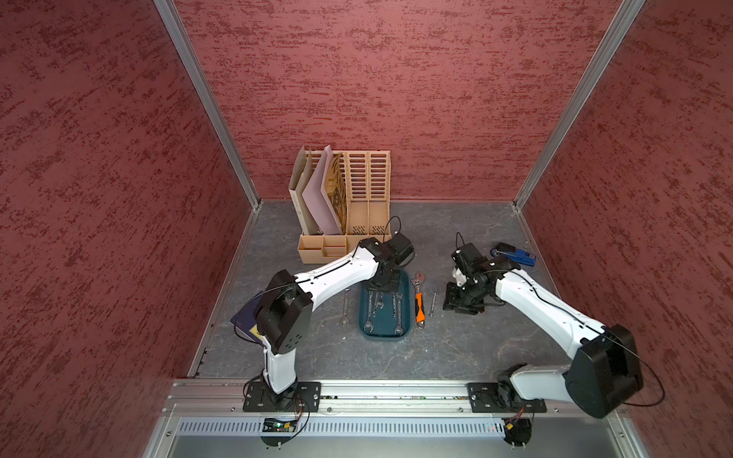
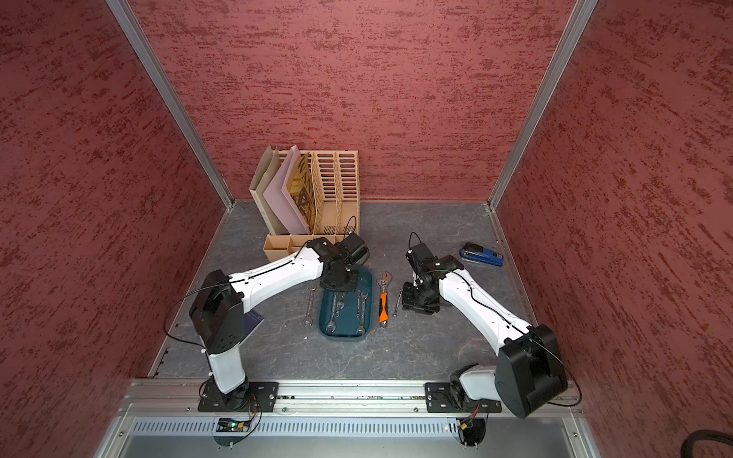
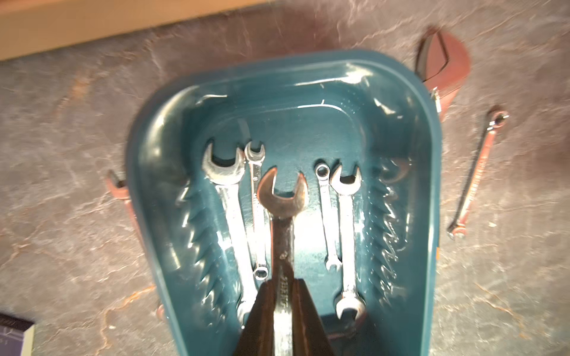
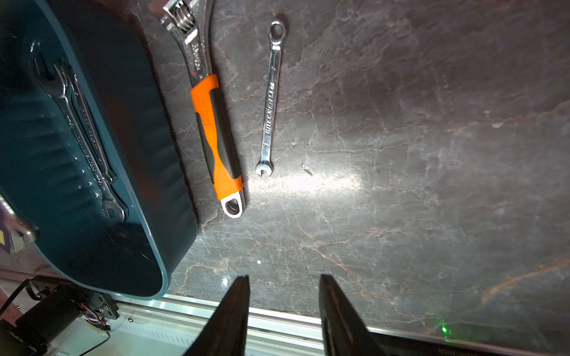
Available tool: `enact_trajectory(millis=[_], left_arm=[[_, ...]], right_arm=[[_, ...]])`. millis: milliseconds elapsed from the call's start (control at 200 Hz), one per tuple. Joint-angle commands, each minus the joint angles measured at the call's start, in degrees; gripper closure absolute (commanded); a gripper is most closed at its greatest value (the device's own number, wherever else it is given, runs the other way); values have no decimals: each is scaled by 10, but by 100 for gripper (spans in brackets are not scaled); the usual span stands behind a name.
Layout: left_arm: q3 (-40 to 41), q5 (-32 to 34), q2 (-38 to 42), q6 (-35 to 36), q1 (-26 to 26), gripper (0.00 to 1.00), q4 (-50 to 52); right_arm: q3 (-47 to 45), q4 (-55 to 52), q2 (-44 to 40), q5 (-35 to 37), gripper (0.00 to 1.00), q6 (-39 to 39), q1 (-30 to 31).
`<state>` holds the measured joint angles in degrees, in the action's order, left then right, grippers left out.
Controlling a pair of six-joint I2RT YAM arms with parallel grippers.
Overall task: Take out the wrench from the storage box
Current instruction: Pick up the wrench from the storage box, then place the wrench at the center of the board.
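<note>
A wrench (image 3: 282, 197) is gripped by its shaft in the left tool (image 3: 282, 286), its open head pointed ahead of the tool, over the box (image 3: 431, 154) floor. The right tool (image 4: 283, 286) is held open, empty, above the bench (image 4: 431, 154).

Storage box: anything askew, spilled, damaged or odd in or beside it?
Nothing stands out. The left gripper is shut on one wrench over the storage box; four other wrenches lie lengthwise inside, and the adjustable wrench lies straight alongside it.
</note>
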<state>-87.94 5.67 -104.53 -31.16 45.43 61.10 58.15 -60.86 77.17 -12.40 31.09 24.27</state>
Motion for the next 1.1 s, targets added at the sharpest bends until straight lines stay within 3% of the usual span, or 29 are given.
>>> enact_trajectory(millis=[0, 311, 546, 1097], left_arm=[[2, 6, 35, 17, -24, 88, 22], [105, -17, 141, 71, -122, 87, 3], [220, -40, 166, 73, -182, 87, -59], [316, -30, 125, 100, -201, 88, -162]], right_arm=[[14, 3, -3, 5, 58, 2, -4], [17, 2, -4, 1, 58, 9, -4], [22, -6, -8, 1, 58, 13, -4], [51, -15, -8, -8, 58, 38, 9]])
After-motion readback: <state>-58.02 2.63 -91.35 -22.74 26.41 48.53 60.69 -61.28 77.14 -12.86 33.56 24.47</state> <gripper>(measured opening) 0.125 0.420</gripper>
